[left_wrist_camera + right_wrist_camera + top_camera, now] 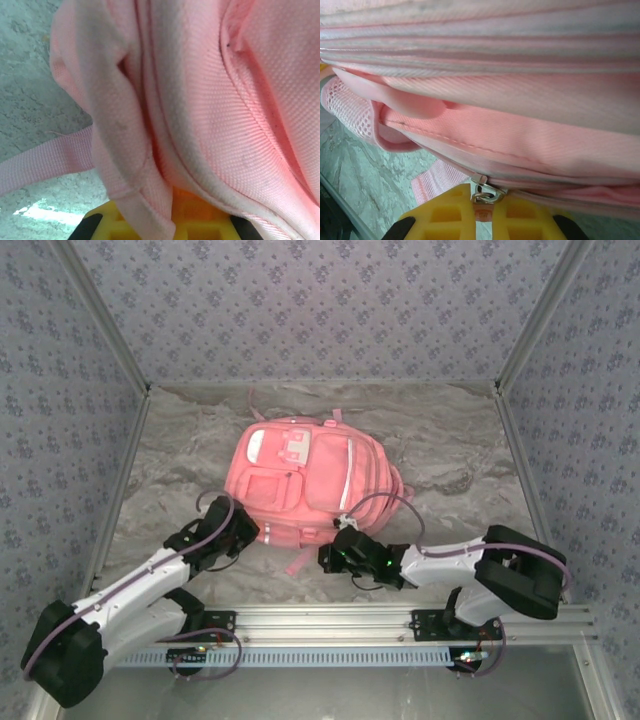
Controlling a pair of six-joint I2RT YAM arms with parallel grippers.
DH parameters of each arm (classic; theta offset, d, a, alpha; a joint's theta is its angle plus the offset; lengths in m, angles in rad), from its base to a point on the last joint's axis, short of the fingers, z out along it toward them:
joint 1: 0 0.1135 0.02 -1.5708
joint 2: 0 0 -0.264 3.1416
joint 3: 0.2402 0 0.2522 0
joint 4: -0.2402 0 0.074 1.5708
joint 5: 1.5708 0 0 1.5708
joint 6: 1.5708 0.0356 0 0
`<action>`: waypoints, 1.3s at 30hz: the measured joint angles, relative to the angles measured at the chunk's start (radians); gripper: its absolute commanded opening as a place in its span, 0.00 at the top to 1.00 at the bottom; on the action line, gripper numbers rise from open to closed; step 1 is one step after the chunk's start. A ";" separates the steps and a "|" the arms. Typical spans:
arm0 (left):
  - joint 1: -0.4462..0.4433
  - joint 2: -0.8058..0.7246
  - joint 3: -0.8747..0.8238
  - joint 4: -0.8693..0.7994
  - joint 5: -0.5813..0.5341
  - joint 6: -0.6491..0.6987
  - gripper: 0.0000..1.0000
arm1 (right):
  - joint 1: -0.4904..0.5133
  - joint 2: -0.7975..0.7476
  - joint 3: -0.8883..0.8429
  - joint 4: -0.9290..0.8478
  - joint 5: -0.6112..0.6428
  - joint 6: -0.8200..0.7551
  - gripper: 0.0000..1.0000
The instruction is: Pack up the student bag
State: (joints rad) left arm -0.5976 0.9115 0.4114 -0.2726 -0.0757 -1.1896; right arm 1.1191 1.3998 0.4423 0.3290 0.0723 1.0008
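Note:
The student bag [300,480], a large pink backpack, lies flat in the middle of the table with its front pockets facing up. My left gripper [243,532] sits at the bag's near left corner. In the left wrist view its yellow fingers [107,222] are shut on a fold of the bag's pink fabric [150,200], and the left gripper [170,215] is partly hidden by the cloth. My right gripper [328,556] is at the bag's near edge. It is the right gripper [482,212] shut on the zip pull [487,192], whose metal ring shows just above the fingertips.
A pink strap [45,162] trails over the marble tabletop [450,460] from the bag's near edge. A mesh side pocket [345,107] shows at the bag's edge. An aluminium rail [380,625] runs along the near edge, and patterned walls [60,390] close in the sides and back.

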 measured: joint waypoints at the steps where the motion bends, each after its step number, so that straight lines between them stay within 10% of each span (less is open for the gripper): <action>1: 0.000 -0.001 0.002 0.000 -0.005 0.003 1.00 | -0.004 -0.016 -0.011 -0.002 0.000 0.000 1.00; 31: 0.094 -0.027 0.007 -0.045 -0.031 0.075 1.00 | -0.108 -0.278 -0.029 -0.391 -0.002 -0.282 1.00; 39: 0.094 -0.016 0.011 -0.045 -0.030 0.075 1.00 | -0.098 -0.260 -0.024 -0.357 -0.080 -0.286 0.54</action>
State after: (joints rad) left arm -0.5037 0.8951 0.4229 -0.3180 -0.1055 -1.1145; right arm 1.0206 1.1400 0.4179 -0.0280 -0.0078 0.7147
